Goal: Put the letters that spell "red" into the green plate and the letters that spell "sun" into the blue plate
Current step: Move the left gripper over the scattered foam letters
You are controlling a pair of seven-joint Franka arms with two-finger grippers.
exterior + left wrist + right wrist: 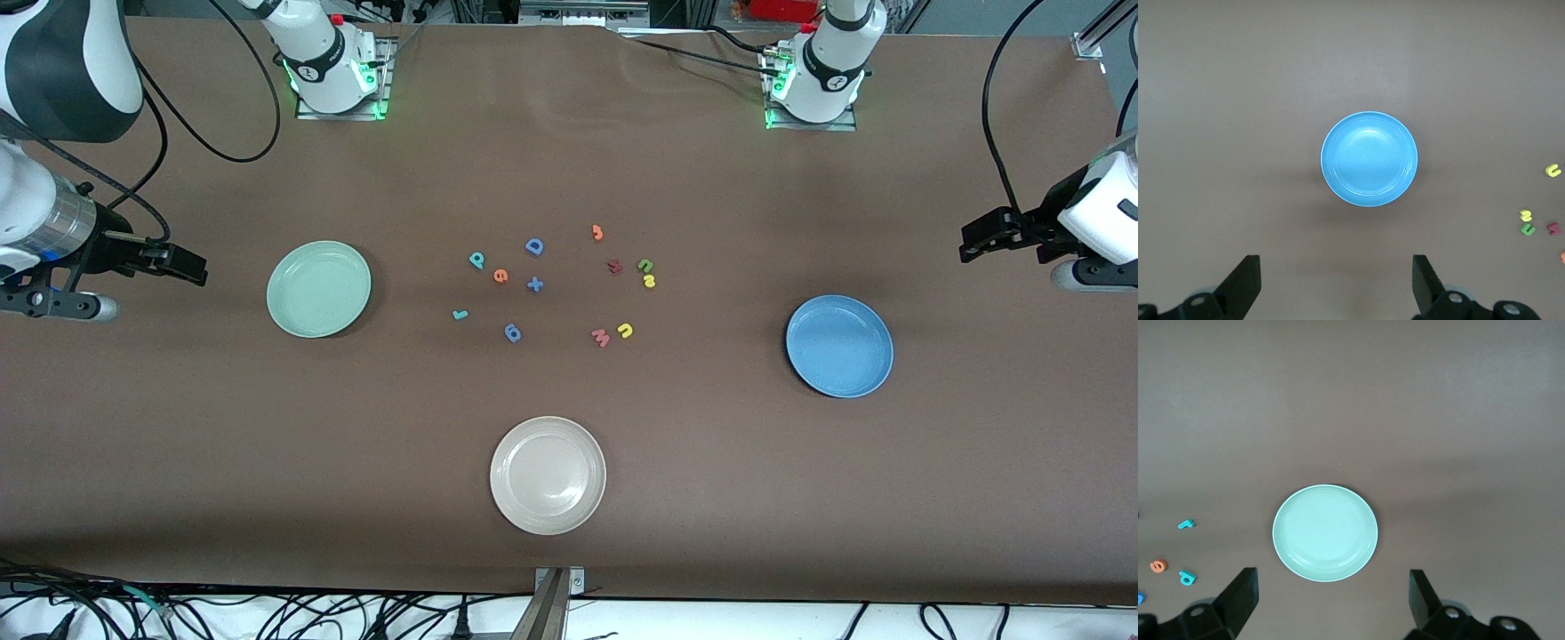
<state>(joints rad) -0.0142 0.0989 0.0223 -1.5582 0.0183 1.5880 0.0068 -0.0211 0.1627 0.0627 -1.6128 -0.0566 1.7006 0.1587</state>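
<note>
Round pale mint-green plate (318, 289) sits toward the right arm's end of the table, nothing in it. Round medium-blue plate (839, 346) sits toward the left arm's end, also holding nothing. Round cream-white plate (548, 476) lies nearest the front camera, bare too.

All foam letters lie loose on the brown table (178, 444) between the green and blue plates. From the blue plus sign (534, 284) at cluster centre: orange "e" (500, 276) at 9 o'clock, teal "d" (476, 260) at 10, small teal "r" (460, 314) at 8. Green "n" (645, 265) and yellow "s" (649, 281), close together, at 3; yellow "u" (625, 331) at 4. Six task letters total.

Others, one each: blue capital "D" (533, 246), orange "3" (597, 233), dark red letter (614, 266), pink "W" (601, 337), blue "9"-like piece (512, 332). Three plates.

Wide bare table surrounds each plate; plates well apart from the letters.

Left gripper (1337, 293) hangs over the table by the blue plate, jaws wide, holding nothing. Right gripper (1333, 607) hangs by the green plate, jaws wide, holding nothing.
</note>
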